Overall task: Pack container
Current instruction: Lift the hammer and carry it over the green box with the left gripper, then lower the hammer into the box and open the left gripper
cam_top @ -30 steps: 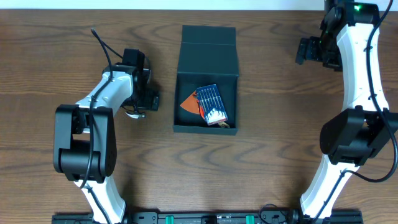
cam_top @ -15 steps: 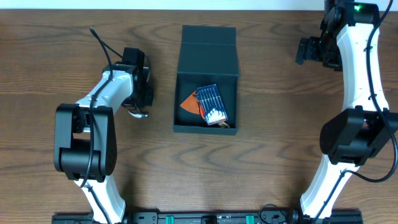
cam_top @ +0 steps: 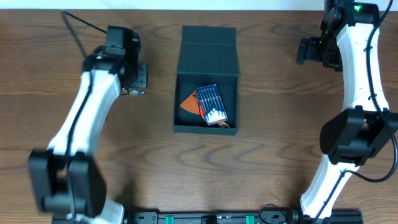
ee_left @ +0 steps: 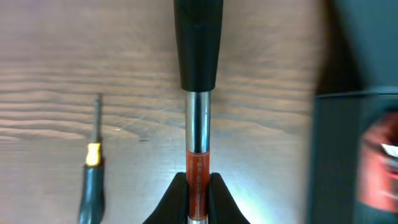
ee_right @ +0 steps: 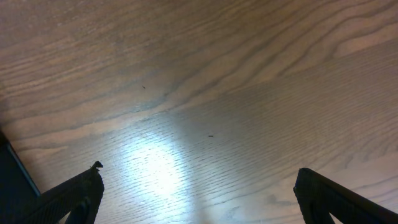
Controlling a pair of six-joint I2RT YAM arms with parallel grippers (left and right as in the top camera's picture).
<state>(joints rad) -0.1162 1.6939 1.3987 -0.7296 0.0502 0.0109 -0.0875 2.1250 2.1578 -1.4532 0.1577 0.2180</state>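
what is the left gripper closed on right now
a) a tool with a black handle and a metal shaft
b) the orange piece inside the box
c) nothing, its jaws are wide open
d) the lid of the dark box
a: in the left wrist view the left gripper is shut on the orange part of the shaft of the black-handled tool.

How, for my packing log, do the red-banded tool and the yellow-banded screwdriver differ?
The red-banded tool is clamped in the left gripper; the yellow-banded screwdriver lies free on the table. The red-banded tool is thicker; the screwdriver is slimmer. Their handles point opposite ways. Both have dark handles and metal shafts.
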